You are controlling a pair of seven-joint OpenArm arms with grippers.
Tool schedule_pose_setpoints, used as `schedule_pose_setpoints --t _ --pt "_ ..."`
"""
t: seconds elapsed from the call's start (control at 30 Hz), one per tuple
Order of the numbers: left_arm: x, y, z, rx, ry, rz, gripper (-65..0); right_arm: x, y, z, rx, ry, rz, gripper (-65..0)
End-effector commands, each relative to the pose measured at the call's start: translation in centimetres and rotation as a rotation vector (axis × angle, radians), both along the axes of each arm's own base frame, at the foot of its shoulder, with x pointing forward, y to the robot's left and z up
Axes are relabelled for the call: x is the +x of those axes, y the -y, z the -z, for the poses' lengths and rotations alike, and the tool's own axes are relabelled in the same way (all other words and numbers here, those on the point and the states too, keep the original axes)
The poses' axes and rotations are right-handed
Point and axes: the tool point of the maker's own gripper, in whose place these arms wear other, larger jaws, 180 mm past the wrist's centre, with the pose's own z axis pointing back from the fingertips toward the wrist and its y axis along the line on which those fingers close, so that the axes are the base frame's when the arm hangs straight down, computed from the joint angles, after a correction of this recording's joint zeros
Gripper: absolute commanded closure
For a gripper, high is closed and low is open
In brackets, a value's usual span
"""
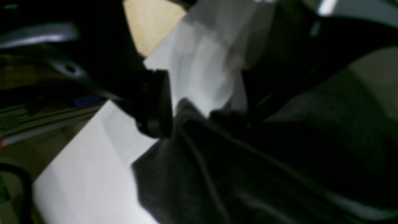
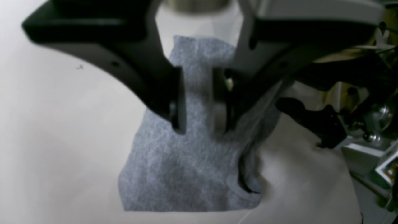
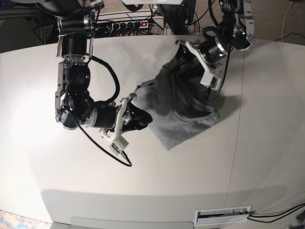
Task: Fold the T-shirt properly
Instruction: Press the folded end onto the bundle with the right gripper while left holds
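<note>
The grey T-shirt (image 3: 183, 112) lies crumpled and partly folded on the white table, right of centre in the base view. My right gripper (image 3: 140, 117) is at the shirt's left edge. In the right wrist view its fingers (image 2: 178, 102) are part open and empty above the T-shirt (image 2: 180, 174), and the cloth spreads below them. My left gripper (image 3: 194, 69) hovers over the shirt's far right part with its jaws part open. In the blurred left wrist view the left gripper (image 1: 205, 93) stands open just above the dark cloth (image 1: 248, 171), with nothing between the fingers.
The white table (image 3: 71, 181) extends around the shirt, with a seam (image 3: 238, 119) running down its right side. A power strip (image 3: 128, 24) and cables sit at the front edge. A loose black cable (image 3: 102, 145) hangs from the right arm.
</note>
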Motion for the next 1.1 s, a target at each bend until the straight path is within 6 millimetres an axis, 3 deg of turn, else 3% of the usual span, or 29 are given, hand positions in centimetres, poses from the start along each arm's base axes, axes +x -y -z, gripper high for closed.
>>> schedule_pose_setpoints --t 0.0,0.6,0.77,0.9,1.07 --pt "0.57 0.02 -1.04 -0.021 0.04 -0.014 -32.5 0.78 -0.31 -1.85 0.039 0.052 -0.003 -14.6" --pt "0.38 0.44 -1.15 -0.062 0.023 -0.04 -31.9 0.79 -0.33 -1.87 0.039 0.052 -0.003 -14.6" --pt "0.37 0.44 -1.12 -0.062 0.021 -0.041 -20.0 0.79 -0.31 -1.86 0.039 0.052 -0.003 -14.6" --pt "0.38 0.42 -1.12 -0.061 0.022 -0.041 -2.1 0.79 -0.31 -1.86 0.039 0.052 -0.003 -14.6" --pt "0.66 0.21 -1.46 -0.068 0.041 -0.052 0.0 0.84 -0.23 -1.83 0.036 0.053 0.0 -14.6"
